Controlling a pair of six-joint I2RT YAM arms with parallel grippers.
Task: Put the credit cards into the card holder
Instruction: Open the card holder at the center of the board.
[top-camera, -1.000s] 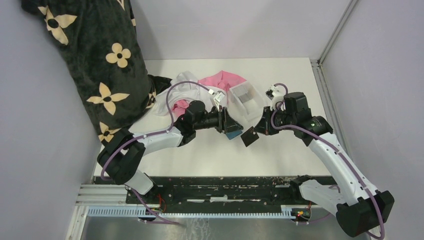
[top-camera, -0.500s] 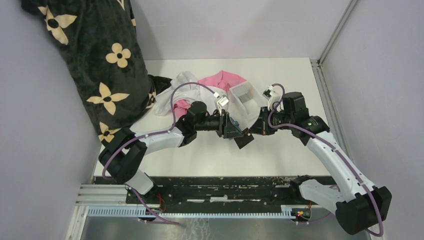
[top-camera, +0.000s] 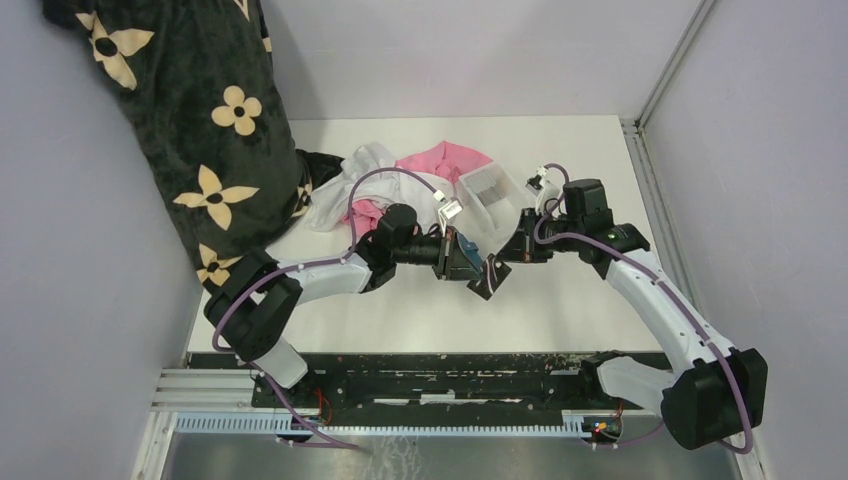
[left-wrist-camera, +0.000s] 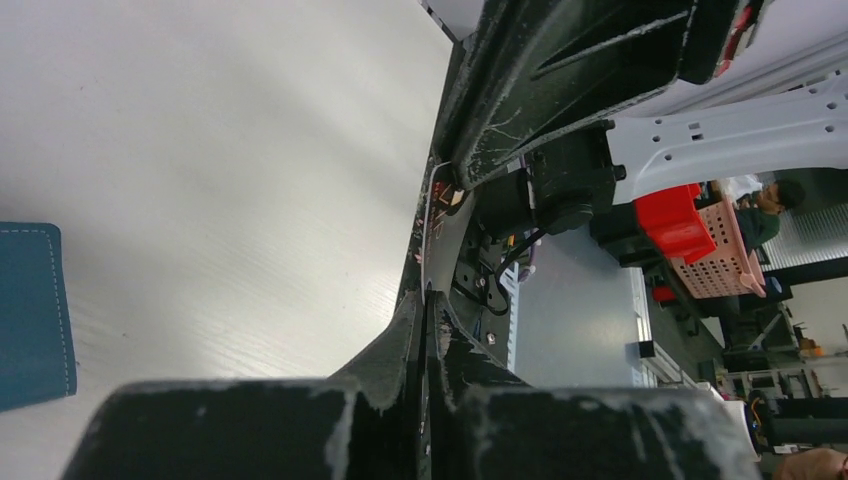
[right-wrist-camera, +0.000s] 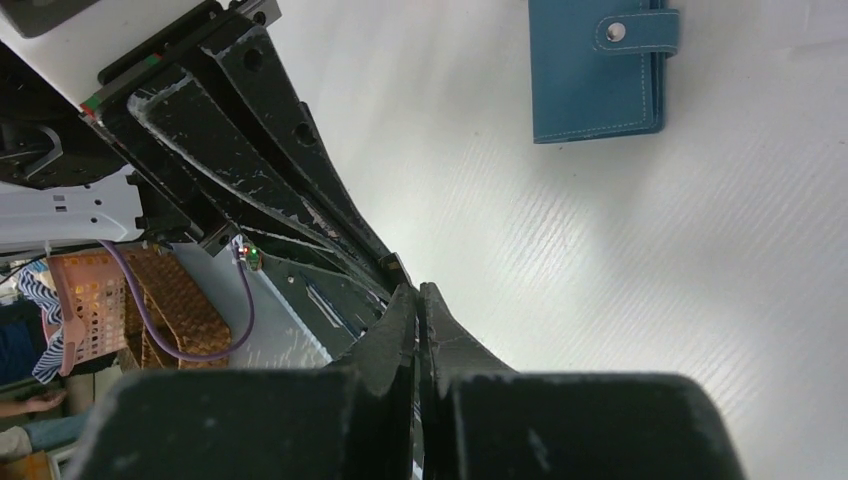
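Spanning the whole work area is a white surface (top-camera: 560, 310), matte w/ a fine ribbed grain in the wrist views. It's boxed in by pale grey walls (top-camera: 480, 60) at back & both sides. An alu rail (top-camera: 420, 385) carrying the arm bases runs along the near edge.

Far left, black fabric (top-camera: 190, 110) w/ cream flower print hangs down onto the surface. Next to it at back centre sit a white cloth (top-camera: 345, 190) & a pink cloth (top-camera: 445, 160). Just right of those is a clear plastic tray (top-camera: 490, 200), set askew; the grey shapes inside are too small to tell.

Both arms reach to mid-surface & meet tip to tip just in front of the tray.
- The right end effector (right-wrist-camera: 418, 300) is pressed together, pinching a dark credit card (top-camera: 487, 279). The card hangs tilted btwn the two tips, off the surface.
- The left end effector (left-wrist-camera: 420, 310) is pressed together too. A thin dark edge runs out from its tips toward the other arm, which looks like the same card pinched from the opp side.

The card holder (right-wrist-camera: 598, 70) is teal-blue, folded shut w/ the snap tab over. It lies flat on the surface near the tips, apart from the card. In the top view it's mostly hidden under the left wrist.
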